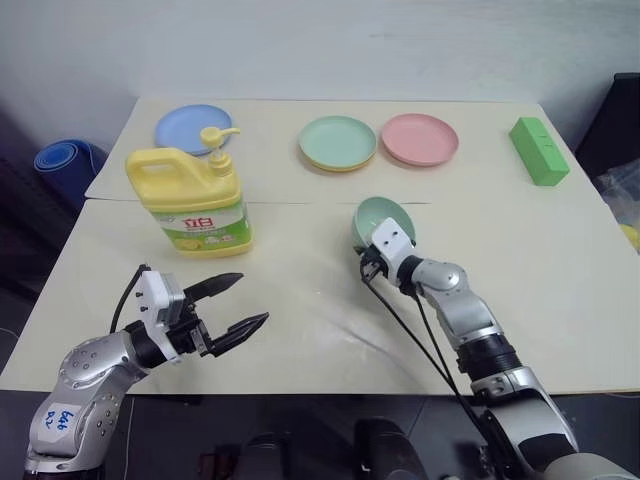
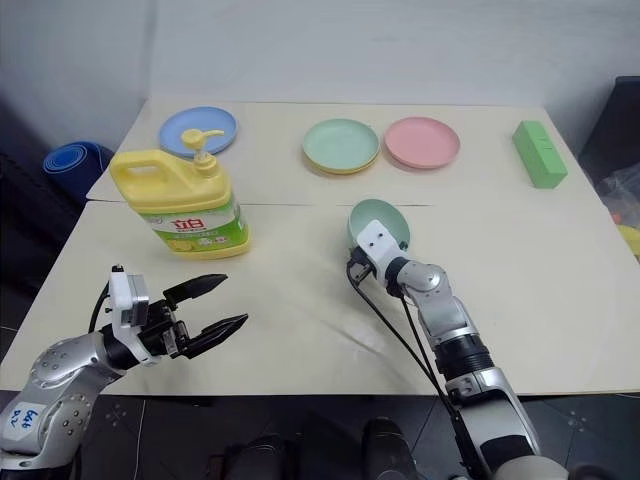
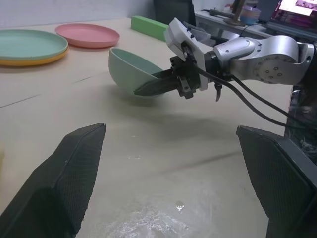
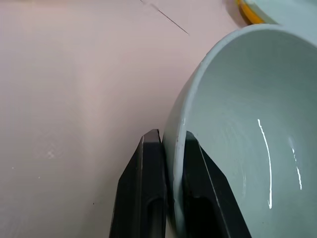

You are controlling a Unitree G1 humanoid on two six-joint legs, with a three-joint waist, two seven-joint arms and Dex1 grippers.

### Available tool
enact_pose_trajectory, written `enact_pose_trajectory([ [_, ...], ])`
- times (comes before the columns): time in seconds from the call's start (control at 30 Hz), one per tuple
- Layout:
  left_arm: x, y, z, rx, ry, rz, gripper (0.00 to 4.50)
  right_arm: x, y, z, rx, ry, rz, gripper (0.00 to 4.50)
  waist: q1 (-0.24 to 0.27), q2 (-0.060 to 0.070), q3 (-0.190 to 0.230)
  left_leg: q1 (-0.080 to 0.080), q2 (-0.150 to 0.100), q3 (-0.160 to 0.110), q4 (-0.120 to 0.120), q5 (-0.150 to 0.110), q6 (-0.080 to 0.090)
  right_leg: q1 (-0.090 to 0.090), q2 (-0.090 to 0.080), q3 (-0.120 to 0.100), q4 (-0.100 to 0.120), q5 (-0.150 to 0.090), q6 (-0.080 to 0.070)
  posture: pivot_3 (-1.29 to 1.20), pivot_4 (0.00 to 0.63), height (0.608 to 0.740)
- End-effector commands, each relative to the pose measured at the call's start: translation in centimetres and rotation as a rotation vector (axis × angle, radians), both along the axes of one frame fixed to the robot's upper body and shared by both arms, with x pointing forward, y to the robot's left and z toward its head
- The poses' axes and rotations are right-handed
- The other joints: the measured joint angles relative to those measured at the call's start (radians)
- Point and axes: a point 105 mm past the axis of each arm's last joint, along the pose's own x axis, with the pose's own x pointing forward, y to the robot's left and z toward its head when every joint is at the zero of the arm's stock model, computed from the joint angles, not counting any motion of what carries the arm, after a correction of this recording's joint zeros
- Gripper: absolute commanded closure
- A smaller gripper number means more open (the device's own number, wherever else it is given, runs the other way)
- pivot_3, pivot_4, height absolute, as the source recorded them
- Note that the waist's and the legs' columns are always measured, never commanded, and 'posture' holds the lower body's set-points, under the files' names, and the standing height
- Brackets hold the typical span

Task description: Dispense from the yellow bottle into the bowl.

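Right jaws (image 4: 171, 148) pinch the tilted bowl's (image 4: 237, 124) rim; left jaws (image 1: 240, 303) spread.

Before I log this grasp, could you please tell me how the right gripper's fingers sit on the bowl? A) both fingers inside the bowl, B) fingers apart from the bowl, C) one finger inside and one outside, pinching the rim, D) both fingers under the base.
C: in the right wrist view the right gripper has one finger on each side of the wall of the bowl, closed on its rim, and the bowl is tilted.
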Motion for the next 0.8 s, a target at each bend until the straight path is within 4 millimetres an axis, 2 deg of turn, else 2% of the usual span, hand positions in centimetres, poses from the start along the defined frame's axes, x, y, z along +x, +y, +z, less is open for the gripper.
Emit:
enact_pose_trajectory([
  [0.03, -0.3, 0.2, 1.9, -0.036, -0.055, 0.018, 0.0, -0.5, 0.8, 2.2, -0.019, -0.055, 0.098, 4.47, 0.001, 0.0, 0.0, 0.0, 0.0, 0.0, 0.0, 0.0, 0.0, 0.0, 0.0, 0.0, 0.0, 0.0, 0.0, 0.0, 0.15, 0.74],
  [0.17, 0.1, 1.1, 5.3, -0.102, -0.122, 0.052, 0.0, -1.3, 2.4, 5.5, -0.086, -0.08, 0.266, 4.47, 0.003, 0.0, 0.001, -0.001, 0.0, -0.001, 0.001, 0.0, 0.0, 0.0, 0.0, 0.0, 0.0, 0.0, 0.0, 0.0, 0.15, 0.74],
  [0.23, 0.5, 1.6, 8.1, -0.145, -0.2, 0.065, 0.6, -1.7, 3.4, 7.7, -0.153, -0.087, 0.362, 4.5, 0.002, 0.001, 0.002, -0.001, 0.0, -0.001, 0.002, 0.0, 0.0, 0.0, 0.0, 0.0, 0.0, 0.0, 0.0, 0.0, 0.15, 0.74],
  [0.37, 2.8, 2.9, 14.2, -0.209, -0.375, 0.15, 1.76, -2.0, 5.2, 11.0, -0.289, -0.087, 0.503, 4.5, 0.003, 0.0, 0.001, -0.001, 0.0, -0.008, 0.002, 0.0, 0.0, 0.0, 0.0, 0.0, 0.001, 0.0, 0.0, 0.0, 0.15, 0.74],
  [0.43, 4.2, 3.1, 16.5, -0.198, -0.42, 0.173, 2.37, -1.7, 6.4, 12.8, -0.341, -0.109, 0.545, 4.5, 0.001, 0.0, 0.002, 0.0, -0.001, -0.011, 0.002, 0.0, 0.0, 0.001, 0.0, -0.002, 0.002, 0.0, 0.0, 0.0, 0.15, 0.74],
  [0.47, 5.7, 3.2, 17.3, -0.152, -0.434, 0.203, 2.65, -1.2, 7.3, 14.1, -0.358, -0.127, 0.556, 4.5, -0.003, 0.0, 0.002, 0.0, -0.001, -0.011, 0.002, 0.0, 0.0, 0.001, 0.0, -0.002, 0.001, 0.0, 0.0, 0.0, 0.15, 0.74],
  [0.53, 7.6, 3.0, 18.2, -0.082, -0.443, 0.23, 3.28, -0.5, 8.3, 15.7, -0.377, -0.145, 0.557, 4.5, -0.008, 0.0, 0.002, 0.0, -0.002, -0.009, 0.002, 0.0, 0.0, 0.001, 0.0, -0.004, 0.004, 0.0, 0.0, 0.0, 0.15, 0.74],
  [0.67, 10.9, 2.4, 19.5, -0.034, -0.443, 0.281, 4.48, 0.9, 10.3, 17.4, -0.408, -0.176, 0.549, 4.5, -0.028, 0.0, 0.002, 0.0, -0.003, -0.008, 0.001, 0.0, 0.0, 0.001, 0.0, -0.007, 0.007, 0.0, 0.0, 0.0, 0.15, 0.74],
  [0.8, 13.1, 2.0, 19.8, 0.038, -0.447, 0.354, 4.48, 1.1, 12.9, 18.2, -0.391, -0.204, 0.572, 4.5, -0.056, -0.002, 0.003, 0.0, -0.002, -0.008, 0.001, 0.0, 0.0, -0.001, -0.001, -0.014, 0.007, 0.0, 0.0, 0.0, 0.15, 0.74],
])
